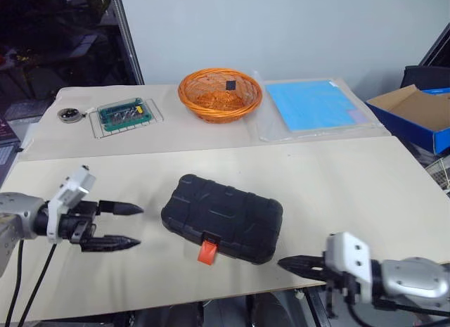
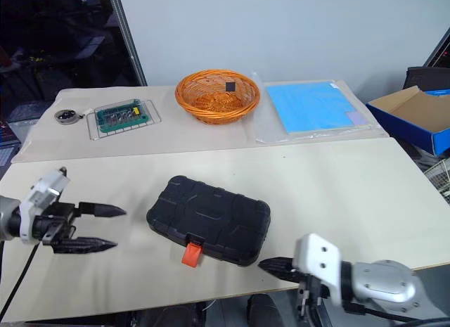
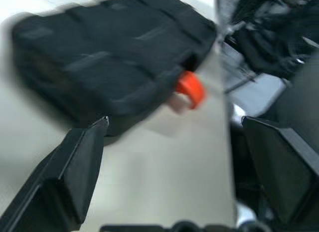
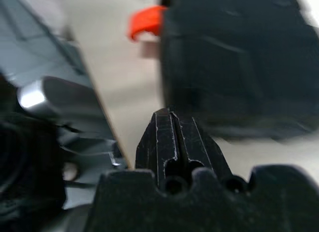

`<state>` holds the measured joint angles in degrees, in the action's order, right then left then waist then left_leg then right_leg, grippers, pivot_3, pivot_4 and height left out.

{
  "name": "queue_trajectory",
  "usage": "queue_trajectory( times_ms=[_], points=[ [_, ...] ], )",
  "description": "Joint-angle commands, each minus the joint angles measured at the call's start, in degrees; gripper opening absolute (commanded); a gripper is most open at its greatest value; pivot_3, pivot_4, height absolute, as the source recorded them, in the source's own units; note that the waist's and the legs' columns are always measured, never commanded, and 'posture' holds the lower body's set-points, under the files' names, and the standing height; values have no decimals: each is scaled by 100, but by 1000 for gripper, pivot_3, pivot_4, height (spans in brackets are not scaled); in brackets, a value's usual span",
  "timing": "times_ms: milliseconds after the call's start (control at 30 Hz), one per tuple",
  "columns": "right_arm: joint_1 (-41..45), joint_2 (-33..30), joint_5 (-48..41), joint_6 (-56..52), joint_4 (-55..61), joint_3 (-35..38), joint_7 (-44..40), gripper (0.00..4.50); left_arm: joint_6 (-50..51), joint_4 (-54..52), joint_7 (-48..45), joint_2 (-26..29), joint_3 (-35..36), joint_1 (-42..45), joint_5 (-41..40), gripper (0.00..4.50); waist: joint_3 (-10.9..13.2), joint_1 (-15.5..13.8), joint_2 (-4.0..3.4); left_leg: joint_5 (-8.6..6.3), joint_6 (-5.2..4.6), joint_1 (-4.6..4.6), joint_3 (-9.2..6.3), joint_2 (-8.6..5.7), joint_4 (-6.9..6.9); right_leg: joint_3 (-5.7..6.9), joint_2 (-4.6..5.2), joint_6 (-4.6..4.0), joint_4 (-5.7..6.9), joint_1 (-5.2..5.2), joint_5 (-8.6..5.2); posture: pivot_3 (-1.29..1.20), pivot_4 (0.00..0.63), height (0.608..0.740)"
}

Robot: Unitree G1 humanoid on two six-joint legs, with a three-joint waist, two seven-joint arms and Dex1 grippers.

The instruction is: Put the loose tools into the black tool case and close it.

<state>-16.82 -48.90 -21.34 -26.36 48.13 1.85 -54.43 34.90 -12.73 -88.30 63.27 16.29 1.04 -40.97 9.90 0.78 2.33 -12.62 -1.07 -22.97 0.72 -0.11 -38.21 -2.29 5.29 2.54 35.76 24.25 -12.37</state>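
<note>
I see the table (image 1: 337,179) carrying the shut case (image 1: 222,218), basket (image 1: 219,95), blue sheet (image 1: 316,105) and tray (image 1: 126,116).

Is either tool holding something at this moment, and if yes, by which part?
Nothing is held. The left tool is open and the right tool is shut on nothing; both are apart from the closed black tool case.

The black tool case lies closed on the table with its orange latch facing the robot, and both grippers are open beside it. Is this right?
Not quite. In the left eye view only the left gripper is open; the right gripper is shut. The black tool case is closed, its latch facing the robot.
</note>
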Motion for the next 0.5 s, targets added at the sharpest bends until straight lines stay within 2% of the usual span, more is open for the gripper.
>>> queue_trajectory(
  times_ms=[33, 167, 300, 367, 500],
  points=[
    [413, -99, 542, -94, -319, -635, 194, 0, -178, -631, 100, -48, 289, -92, -154, 4430, 1, -11, 3, 0, 0, -2, 1, -1, 0, 0, 0, 0, 0, 1, 0, 0, 150, 740],
    [1232, 549, 831, -281, -958, -910, 923, 0, -315, -1120, 478, -313, 382, -146, -190, 4430, 3, -26, 23, 0, 0, -2, 1, -2, -2, -1, -2, 0, -2, -1, 0, 0, 150, 740],
    [2088, 1247, 1122, -532, -1744, -787, 1710, 0, -353, -1387, 968, -589, 415, -184, -154, 4430, 9, 41, 28, 1, 0, 4, 11, 8, -8, -3, -10, -19, 3, 3, 26, 0, 150, 740],
    [2671, 1708, 1346, -648, -2299, -728, 2337, 0, -299, -1414, 1295, -765, 336, -136, -147, 4430, 10, 39, 28, 1, -1, 12, 15, 7, -8, -4, -11, -20, 7, 1, 27, 0, 150, 740],
    [3591, 2385, 1655, -464, -3394, -849, 2972, 0, -160, -1477, 1855, -1059, 12, 60, -118, 4430, 11, 26, 26, 2, -1, 12, 15, 6, -12, -2, -18, -18, 13, 7, 45, 0, 150, 740]
  ],
)
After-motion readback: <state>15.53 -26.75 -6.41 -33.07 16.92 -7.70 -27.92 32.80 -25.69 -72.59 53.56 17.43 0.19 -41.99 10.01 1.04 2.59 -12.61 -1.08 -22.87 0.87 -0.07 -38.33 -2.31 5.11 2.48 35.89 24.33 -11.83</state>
